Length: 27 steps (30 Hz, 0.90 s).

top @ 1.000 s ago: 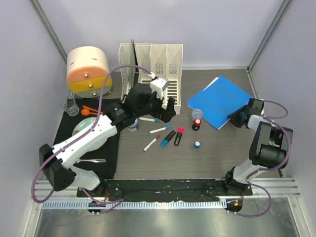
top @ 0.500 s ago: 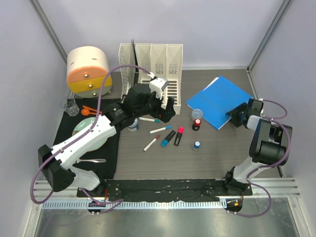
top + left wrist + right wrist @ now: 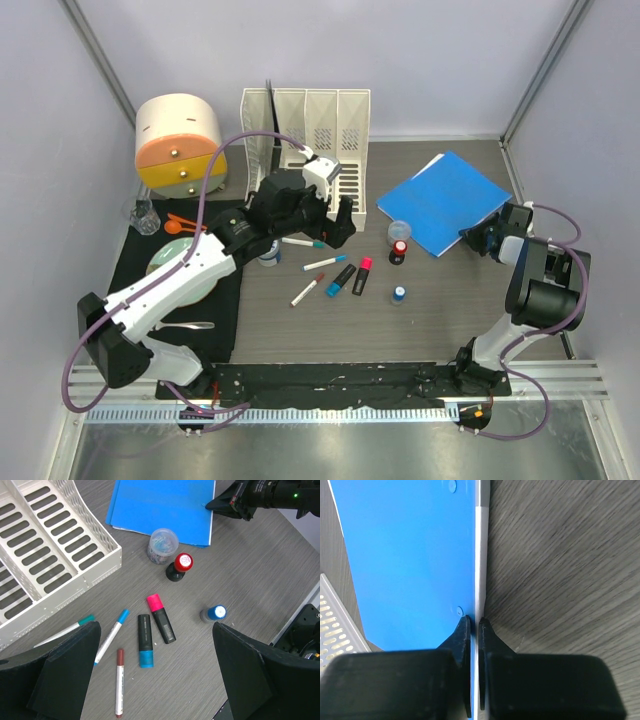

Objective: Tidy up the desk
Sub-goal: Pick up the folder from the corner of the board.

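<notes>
Right gripper [image 3: 474, 622] was found clamped on edge of blue folder [image 3: 410, 555], 3 o'clock on desk [image 3: 430, 320]. Slip was judged likely: pinch shallow. Left gripper [image 3: 155, 672] was held apart.

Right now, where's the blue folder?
In the top view the blue folder lies far right on the desk, right of the white file rack and just beyond the clear tub; the right gripper pinches its near-right edge.

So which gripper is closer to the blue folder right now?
Right. The right gripper is clamped on the edge of the blue folder nearest it. The left gripper hangs open above the markers, off to the folder's left near the file rack.
</notes>
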Each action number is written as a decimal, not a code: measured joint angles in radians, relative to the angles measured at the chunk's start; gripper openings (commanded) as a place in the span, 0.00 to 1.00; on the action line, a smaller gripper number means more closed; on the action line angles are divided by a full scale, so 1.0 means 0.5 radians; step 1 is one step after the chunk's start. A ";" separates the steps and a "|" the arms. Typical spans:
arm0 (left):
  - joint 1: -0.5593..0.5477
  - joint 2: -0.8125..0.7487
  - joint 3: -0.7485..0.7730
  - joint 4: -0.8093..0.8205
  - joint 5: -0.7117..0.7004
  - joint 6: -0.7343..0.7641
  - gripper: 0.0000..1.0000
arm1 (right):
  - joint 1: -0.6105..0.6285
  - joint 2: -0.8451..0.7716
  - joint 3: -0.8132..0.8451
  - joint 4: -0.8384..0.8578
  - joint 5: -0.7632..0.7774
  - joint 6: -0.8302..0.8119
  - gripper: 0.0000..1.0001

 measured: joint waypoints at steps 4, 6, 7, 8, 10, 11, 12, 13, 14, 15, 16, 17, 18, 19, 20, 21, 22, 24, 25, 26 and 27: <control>0.000 0.011 0.000 0.014 0.008 -0.008 1.00 | -0.008 0.000 0.000 0.008 -0.027 -0.005 0.01; 0.000 0.014 -0.002 0.020 0.015 -0.012 1.00 | -0.011 -0.005 0.002 0.006 -0.043 -0.010 0.01; 0.000 0.014 -0.002 0.026 0.018 -0.014 1.00 | -0.011 -0.011 0.005 -0.001 -0.049 -0.011 0.01; 0.000 0.014 -0.002 0.033 0.020 -0.015 1.00 | -0.011 -0.026 0.008 -0.012 -0.053 -0.011 0.01; 0.000 0.014 -0.002 0.043 0.021 -0.017 1.00 | -0.011 -0.073 0.026 -0.064 -0.058 -0.012 0.01; 0.000 0.014 -0.002 0.045 0.021 -0.018 1.00 | -0.011 -0.101 0.050 -0.106 -0.059 -0.012 0.01; 0.000 0.014 -0.002 0.045 0.022 -0.021 1.00 | -0.011 -0.124 0.078 -0.139 -0.059 -0.011 0.01; 0.000 0.014 -0.002 0.045 0.024 -0.023 1.00 | -0.011 -0.140 0.107 -0.165 -0.060 -0.012 0.01; 0.000 0.014 -0.002 0.045 0.028 -0.031 1.00 | -0.011 -0.154 0.150 -0.192 -0.062 -0.011 0.01; 0.000 0.014 -0.002 0.045 0.034 -0.037 1.00 | -0.011 -0.163 0.200 -0.216 -0.066 -0.011 0.01; 0.000 0.014 -0.002 0.046 0.038 -0.043 1.00 | -0.011 -0.166 0.252 -0.237 -0.071 -0.010 0.01; 0.000 0.014 -0.003 0.046 0.043 -0.050 1.00 | -0.011 -0.168 0.301 -0.246 -0.076 -0.009 0.01; 0.000 0.015 -0.004 0.048 0.048 -0.053 1.00 | -0.011 -0.169 0.346 -0.256 -0.079 -0.008 0.01; 0.000 0.015 -0.005 0.051 0.053 -0.058 1.00 | -0.011 -0.169 0.381 -0.267 -0.084 -0.005 0.01; 0.000 0.015 -0.008 0.058 0.060 -0.061 1.00 | -0.011 -0.169 0.419 -0.274 -0.092 0.001 0.01; 0.000 0.018 -0.010 0.061 0.065 -0.063 1.00 | -0.011 -0.172 0.446 -0.282 -0.099 0.011 0.01; 0.000 0.021 -0.011 0.065 0.072 -0.066 1.00 | -0.011 -0.176 0.467 -0.289 -0.109 0.024 0.01; 0.000 0.034 -0.014 0.073 0.080 -0.069 1.00 | -0.011 -0.188 0.490 -0.303 -0.126 0.047 0.01; 0.000 0.041 -0.015 0.078 0.085 -0.069 1.00 | -0.011 -0.192 0.500 -0.318 -0.136 0.064 0.01; 0.000 0.048 -0.018 0.079 0.090 -0.070 1.00 | -0.011 -0.194 0.510 -0.328 -0.146 0.083 0.01; 0.000 0.055 -0.020 0.080 0.095 -0.071 1.00 | -0.010 -0.194 0.519 -0.340 -0.159 0.099 0.01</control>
